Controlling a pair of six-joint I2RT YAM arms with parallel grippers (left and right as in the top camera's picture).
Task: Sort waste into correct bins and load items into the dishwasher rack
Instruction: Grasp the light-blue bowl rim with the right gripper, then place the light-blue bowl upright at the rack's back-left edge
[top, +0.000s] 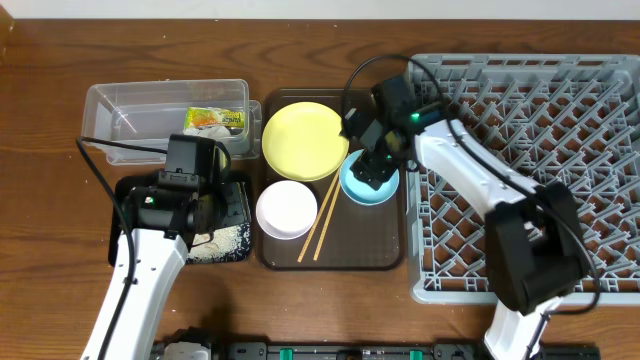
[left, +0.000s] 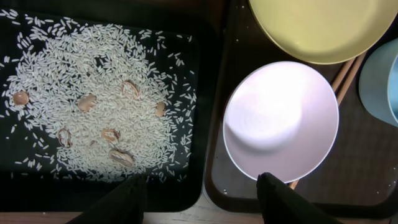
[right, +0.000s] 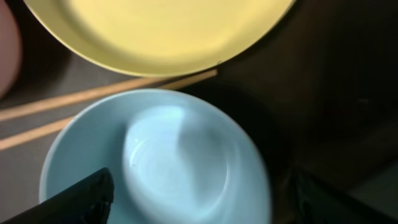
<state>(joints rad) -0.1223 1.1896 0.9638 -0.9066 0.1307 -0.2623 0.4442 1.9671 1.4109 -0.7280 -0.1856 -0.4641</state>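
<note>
Scanning from left: clear tub (top: 110, 105) holds snack wrapper (top: 215, 121); black tray (left: 193, 186) in front of it carries rice (left: 93, 106) heap. Left gripper (left: 202, 199) hangs over tray's right edge, fingers apart, nothing held; white bowl (left: 280, 121) just beside, on serving tray (top: 370, 240). Yellow plate (top: 305, 140) and chopsticks (top: 322, 215) mid-tray. Right gripper (right: 199, 205) low over light blue bowl (right: 168, 155), fingers spread wide, empty. Dishwasher rack (top: 560, 100) far right. Risk: smooth rim slips from shallow pinch, bowl drops onto chopsticks or plate

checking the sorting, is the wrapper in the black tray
No, the wrapper lies in the clear tub; the black tray holds only rice and a few brownish bits.
</note>
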